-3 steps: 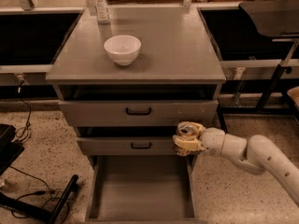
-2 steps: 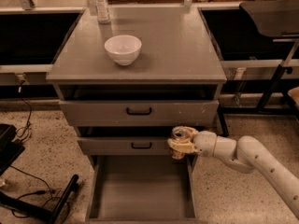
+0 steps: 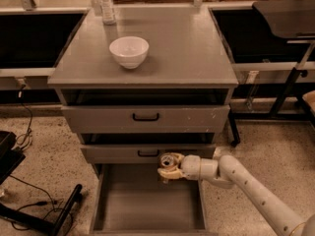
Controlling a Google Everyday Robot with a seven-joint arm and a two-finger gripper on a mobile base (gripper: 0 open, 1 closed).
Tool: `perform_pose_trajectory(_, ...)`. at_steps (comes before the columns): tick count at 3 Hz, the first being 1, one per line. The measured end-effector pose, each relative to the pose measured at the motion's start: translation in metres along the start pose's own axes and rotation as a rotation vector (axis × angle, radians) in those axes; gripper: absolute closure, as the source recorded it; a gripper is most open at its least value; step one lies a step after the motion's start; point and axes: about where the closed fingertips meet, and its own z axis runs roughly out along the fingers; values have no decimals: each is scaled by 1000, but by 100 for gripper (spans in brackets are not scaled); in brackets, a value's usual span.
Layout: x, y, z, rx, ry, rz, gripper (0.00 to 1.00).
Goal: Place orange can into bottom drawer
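Note:
The orange can (image 3: 168, 163) is upright, its silver top showing, held in my gripper (image 3: 170, 168) at the end of the white arm that comes in from the lower right. The gripper is shut on the can. It hangs over the back right part of the bottom drawer (image 3: 147, 205), which is pulled open and shows a plain grey tray inside. The can sits just in front of the middle drawer's face, right of its black handle (image 3: 148, 154).
A white bowl (image 3: 129, 51) and a clear plastic bottle (image 3: 106, 5) stand on the cabinet top (image 3: 187, 48). The top drawer (image 3: 145, 118) is slightly out. Black stand legs and cables (image 3: 44, 210) lie on the floor at the left.
My arm has carried the can to the left, from beside the cabinet's right edge to over the open bottom drawer.

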Motion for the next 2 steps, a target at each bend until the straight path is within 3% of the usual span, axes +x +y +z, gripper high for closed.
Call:
perform_pose_trajectory(1, 55, 7, 24, -56, 27, -38, 100)
perform_pose_trajectory(2, 55, 7, 24, -57, 27, -38, 100)
